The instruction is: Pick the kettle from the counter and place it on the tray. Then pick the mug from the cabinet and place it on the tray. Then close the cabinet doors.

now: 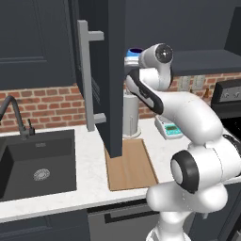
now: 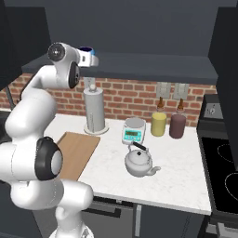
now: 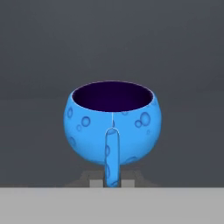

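Dark fingers (image 3: 112, 183), closed narrowly on the vertical handle of the small bright blue round mug (image 3: 113, 122), hold it straight ahead on the dark charcoal cabinet (image 2: 153, 62) shelf, high above the light-brown wooden tray (image 1: 130, 164).

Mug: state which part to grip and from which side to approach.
Grip the mug by its handle, coming level from the cabinet's open front. It stands upright with the thin vertical handle facing the hand; the gripper is shut on that handle, apparently, its fingertips either side.
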